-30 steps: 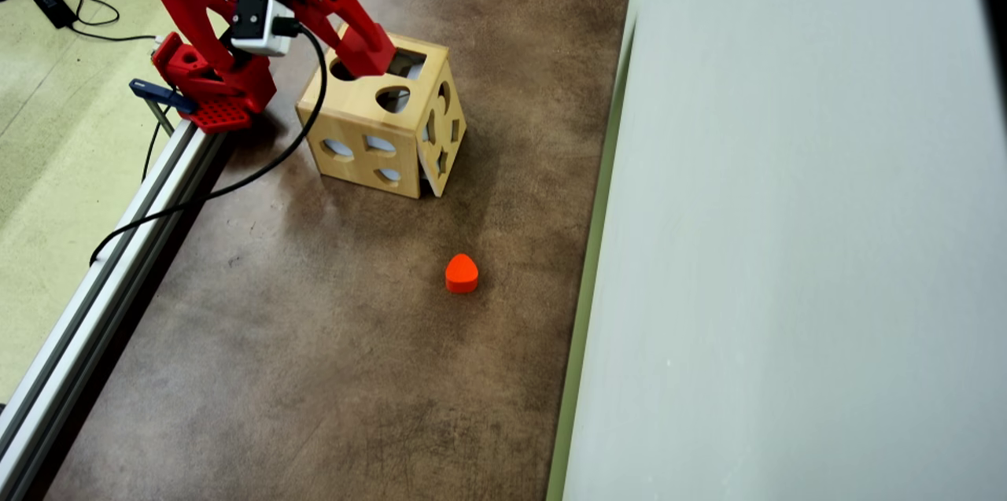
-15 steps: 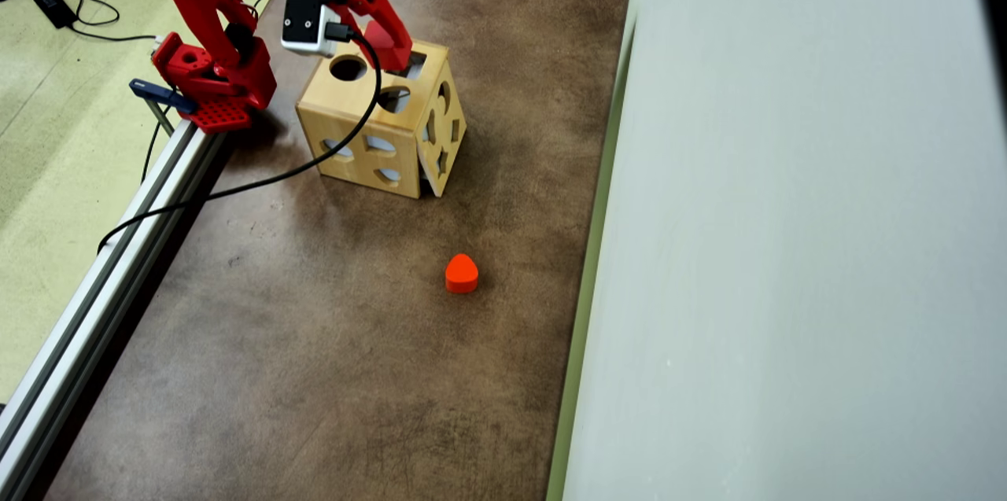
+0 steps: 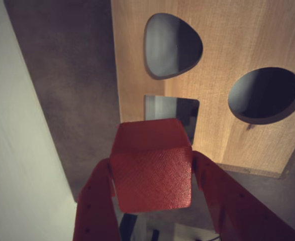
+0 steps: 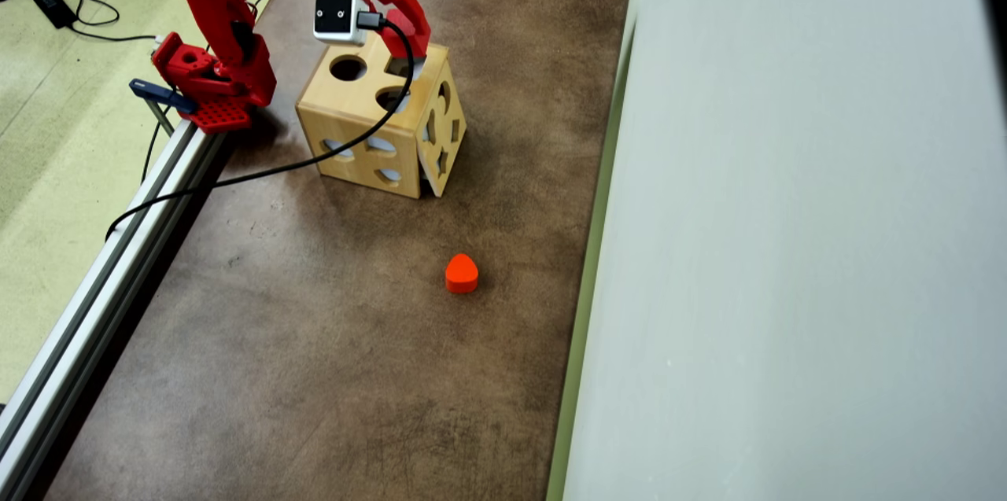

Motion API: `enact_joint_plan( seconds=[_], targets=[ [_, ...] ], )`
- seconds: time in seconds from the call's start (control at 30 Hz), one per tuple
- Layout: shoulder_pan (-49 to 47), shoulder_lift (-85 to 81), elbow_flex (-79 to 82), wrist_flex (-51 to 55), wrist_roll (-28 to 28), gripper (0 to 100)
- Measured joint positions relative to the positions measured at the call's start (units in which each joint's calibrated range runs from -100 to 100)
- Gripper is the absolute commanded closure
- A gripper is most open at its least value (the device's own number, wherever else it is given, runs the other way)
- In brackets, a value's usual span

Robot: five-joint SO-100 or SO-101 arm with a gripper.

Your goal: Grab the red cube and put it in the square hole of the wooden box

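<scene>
Jaws of the gripper (image 3: pixel 152 173) are clamped on the red cube (image 3: pixel 151 173), holding it above the wooden box (image 4: pixel 370 123), partly over the square hole (image 3: pixel 180 111); an orange block (image 4: pixel 461 274) lies on the desk (image 4: pixel 315 344)

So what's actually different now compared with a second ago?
The gripper, holding the red cube, swung across the top of the wooden box toward its far right corner, where the square hole is. The box and the orange block on the table stayed put.
</scene>
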Motion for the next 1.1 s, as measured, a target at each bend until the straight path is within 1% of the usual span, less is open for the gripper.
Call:
enact_joint_plan(
  seconds=[0.17, 0.4, 1.1],
  targets=[
    [0.43, 0.0, 4.15, 0.0, 0.0, 97],
    [2.16, 0.0, 4.24, 0.0, 0.0, 97],
    [1.37, 0.0, 6.32, 0.0, 0.0, 97]
  ],
)
